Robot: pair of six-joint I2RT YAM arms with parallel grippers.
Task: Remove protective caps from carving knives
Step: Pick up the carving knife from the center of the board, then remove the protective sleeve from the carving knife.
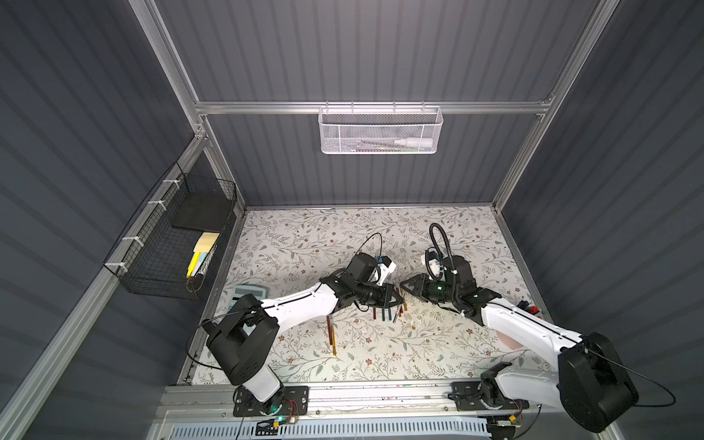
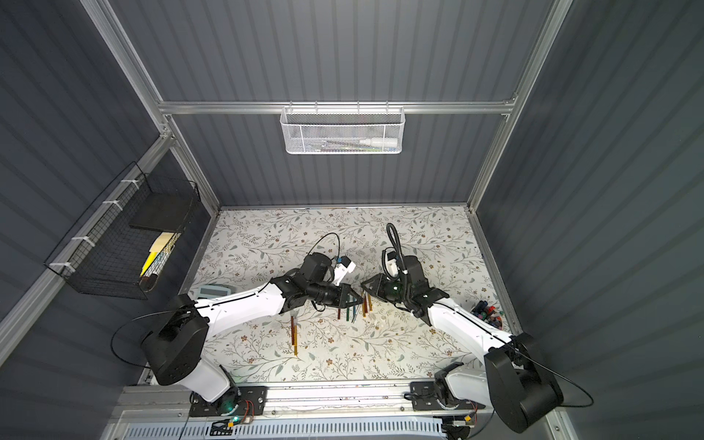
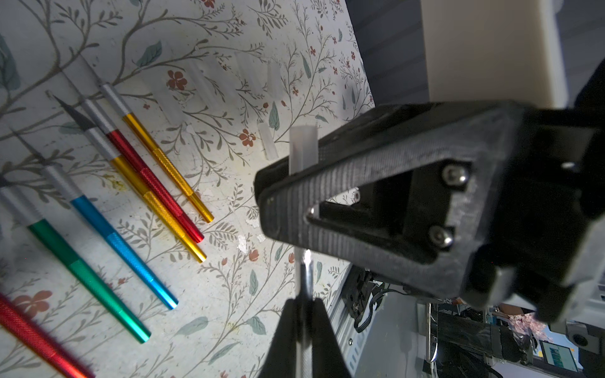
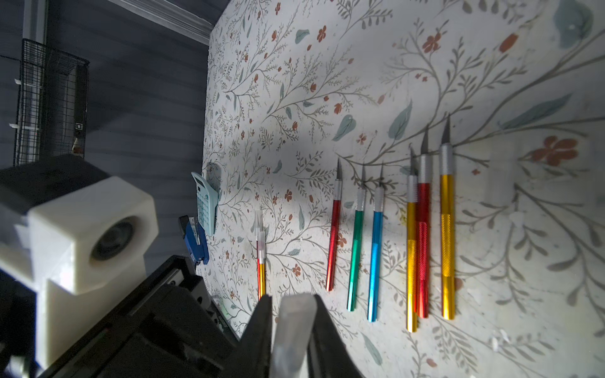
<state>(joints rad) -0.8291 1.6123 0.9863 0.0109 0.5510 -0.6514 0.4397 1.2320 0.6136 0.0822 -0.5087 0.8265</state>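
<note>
My left gripper (image 3: 302, 299) is shut on a silver carving knife (image 3: 306, 278), held above the middle of the table. The knife's front end runs into my right gripper (image 4: 293, 296), whose fingers (image 3: 281, 196) are shut on a clear protective cap (image 4: 294, 327) that sticks out past them (image 3: 302, 147). Both grippers meet tip to tip in both top views (image 1: 400, 293) (image 2: 361, 291). Below them several bare knives (image 4: 376, 255) lie in a row: red, green, blue, gold, red, gold. Two capped knives (image 4: 261, 255) lie apart. Loose caps (image 3: 266, 140) rest on the mat.
A pale blue calculator (image 1: 247, 295) and a blue stapler (image 4: 194, 242) lie at the table's left side. A pile of markers (image 2: 487, 308) sits at the right edge. A black wire basket (image 1: 179, 236) hangs on the left wall and a white mesh basket (image 1: 381, 131) on the back rail.
</note>
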